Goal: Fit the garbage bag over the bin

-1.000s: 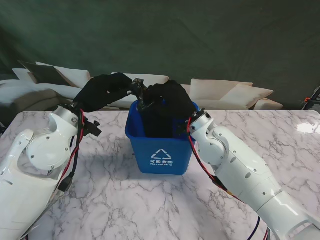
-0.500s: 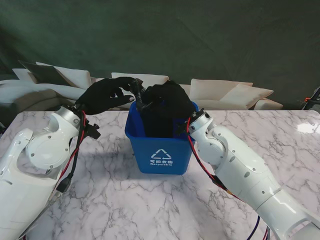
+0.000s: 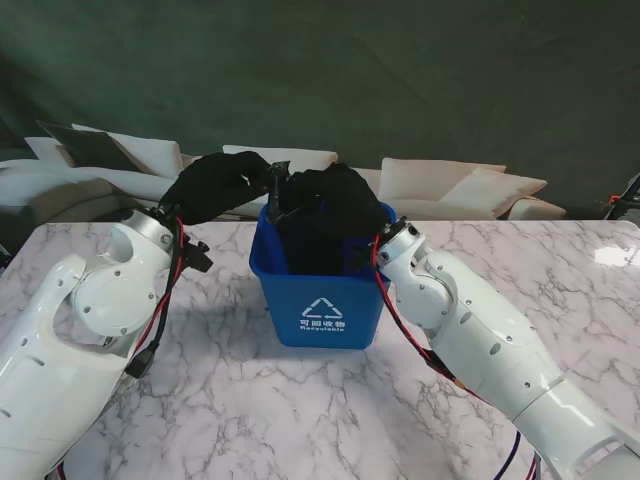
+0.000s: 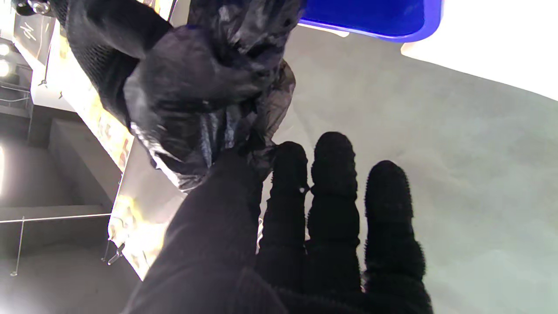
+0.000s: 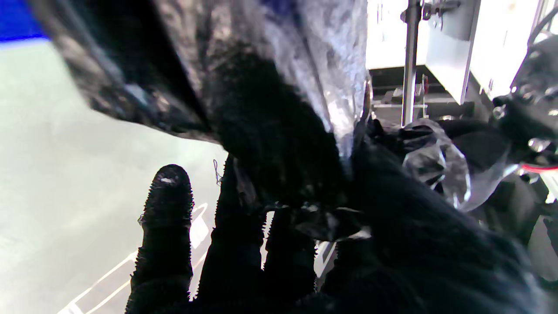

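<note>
Now the black-gloved left hand [image 3: 215, 183] has drawn closer to the blue plastic bin [image 3: 322, 291], pinching the crumpled black garbage bag [image 3: 325, 225] at its far-left rim. Opposite, the right hand [image 3: 352, 205] grips the bag too. Upright on the marble table [image 3: 230, 400], the bin faces me, bag bunched in its mouth.

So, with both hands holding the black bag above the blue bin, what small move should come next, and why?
Probably draw the left hand a little outward to the left, pulling the bag's edge toward that side of the rim. The garbage bag is bunched over the middle of the blue bin, both hands pinch it (right hand), and the bin's rim shows bare.
</note>
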### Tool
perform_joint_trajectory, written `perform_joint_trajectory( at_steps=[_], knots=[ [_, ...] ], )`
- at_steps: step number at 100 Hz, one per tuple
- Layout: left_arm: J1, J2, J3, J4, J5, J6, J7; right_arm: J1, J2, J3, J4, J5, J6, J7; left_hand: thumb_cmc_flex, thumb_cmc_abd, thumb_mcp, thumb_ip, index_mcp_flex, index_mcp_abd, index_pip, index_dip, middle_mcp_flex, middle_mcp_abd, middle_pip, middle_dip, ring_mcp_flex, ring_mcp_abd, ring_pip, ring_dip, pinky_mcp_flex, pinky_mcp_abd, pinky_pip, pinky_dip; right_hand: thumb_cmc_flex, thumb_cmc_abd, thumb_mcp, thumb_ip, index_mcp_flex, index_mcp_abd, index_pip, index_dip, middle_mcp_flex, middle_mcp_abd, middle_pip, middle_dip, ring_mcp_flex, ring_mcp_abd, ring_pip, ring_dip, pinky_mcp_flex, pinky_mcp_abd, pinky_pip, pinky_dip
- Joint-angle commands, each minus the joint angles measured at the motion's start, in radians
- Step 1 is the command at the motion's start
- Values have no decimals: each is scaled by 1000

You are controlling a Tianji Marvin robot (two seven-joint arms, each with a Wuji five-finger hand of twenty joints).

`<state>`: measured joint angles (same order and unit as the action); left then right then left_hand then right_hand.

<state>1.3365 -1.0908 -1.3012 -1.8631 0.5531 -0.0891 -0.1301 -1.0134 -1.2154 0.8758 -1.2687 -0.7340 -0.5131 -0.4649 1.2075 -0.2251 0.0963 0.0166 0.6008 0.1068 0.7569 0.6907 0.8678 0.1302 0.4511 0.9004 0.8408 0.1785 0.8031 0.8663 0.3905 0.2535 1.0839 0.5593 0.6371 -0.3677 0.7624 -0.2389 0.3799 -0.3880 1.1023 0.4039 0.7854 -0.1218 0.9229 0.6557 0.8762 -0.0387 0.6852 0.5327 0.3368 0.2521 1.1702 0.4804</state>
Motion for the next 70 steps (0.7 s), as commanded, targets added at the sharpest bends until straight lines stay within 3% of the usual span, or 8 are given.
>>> perform_joint_trajectory(
  at_steps=[1, 6, 8, 18, 28, 40, 48, 70],
  knots=[
    [-10, 0, -4, -15, -2, -2, -21, -13, 11, 6, -24, -6, 14, 23, 57, -2, 9, 22, 4, -27, 28, 19, 31, -2, 26, 0, 19, -22, 33, 12, 2, -8, 39, -3, -111, 27, 11, 43, -47, 85, -74, -51, -75, 11, -43, -43, -49, 5, -35, -20, -31, 5, -24, -9],
    [-11, 1, -8, -19, -3, -7, -26, -22, 19, 15, -48, -5, 29, 53, 57, -5, 10, 22, 3, -30, 37, 22, 32, -1, 30, 4, 19, -23, 41, 15, 4, -11, 40, -2, -237, 41, 46, 134, -42, 157, -213, 31, -143, 32, -76, -91, -87, 13, -63, -31, -53, 12, -42, -6],
    [-12, 2, -8, -20, -3, -8, -27, -26, 22, 19, -56, -6, 34, 64, 57, -5, 10, 22, 3, -31, 40, 23, 32, -1, 31, 6, 20, -24, 43, 16, 5, -12, 41, -2, -274, 41, 38, 145, -52, 182, -248, 51, -173, 44, -97, -107, -105, 16, -76, -37, -62, 15, -49, -6],
    [-21, 3, -10, -18, -1, -12, -33, -44, 38, 38, -99, -2, 58, 135, 58, -9, 14, 21, 3, -36, 52, 25, 33, 0, 36, 11, 20, -25, 52, 19, 8, -17, 42, -2, -378, 30, -47, 150, -134, 299, -387, 14, -319, 113, -219, -215, -193, 37, -163, -80, -120, 33, -98, -15],
    [-34, 5, -8, -7, -2, -7, -46, -60, 47, 56, -134, 24, 76, 195, 59, -11, 17, 21, 6, -39, 60, 23, 37, 4, 39, 13, 24, -23, 58, 20, 10, -21, 43, -1, -422, 35, -120, 154, -174, 365, -468, -28, -403, 158, -280, -301, -238, 55, -219, -108, -152, 41, -130, -14],
    [-47, 6, 0, 11, 7, 0, -52, -82, 52, 80, -171, 60, 93, 239, 56, -7, 20, 19, -3, -42, 71, 21, 30, 7, 47, 22, 21, -30, 72, 25, 10, -24, 44, -1, -445, 51, -169, 157, -197, 397, -515, -48, -442, 179, -309, -329, -258, 72, -264, -129, -165, 44, -147, -9],
    [-55, 7, 6, 18, 17, 4, -56, -100, 55, 97, -202, 100, 106, 279, 57, -8, 22, 18, -5, -42, 77, 22, 28, 8, 51, 24, 18, -33, 75, 26, 10, -28, 43, -1, -448, 55, -199, 161, -218, 424, -569, -76, -473, 197, -389, -371, -288, 115, -388, -202, -190, 56, -211, -33],
    [-73, 10, 20, 23, 18, 11, -76, -141, 75, 159, -286, 124, 121, 360, 55, -8, 23, 17, -7, -44, 83, 20, 27, 8, 53, 24, 17, -33, 77, 26, 10, -28, 42, -1, -484, -10, -193, 148, -254, 476, -646, -146, -496, 247, -500, -418, -318, 153, -511, -280, -214, 68, -275, -69]
  ],
)
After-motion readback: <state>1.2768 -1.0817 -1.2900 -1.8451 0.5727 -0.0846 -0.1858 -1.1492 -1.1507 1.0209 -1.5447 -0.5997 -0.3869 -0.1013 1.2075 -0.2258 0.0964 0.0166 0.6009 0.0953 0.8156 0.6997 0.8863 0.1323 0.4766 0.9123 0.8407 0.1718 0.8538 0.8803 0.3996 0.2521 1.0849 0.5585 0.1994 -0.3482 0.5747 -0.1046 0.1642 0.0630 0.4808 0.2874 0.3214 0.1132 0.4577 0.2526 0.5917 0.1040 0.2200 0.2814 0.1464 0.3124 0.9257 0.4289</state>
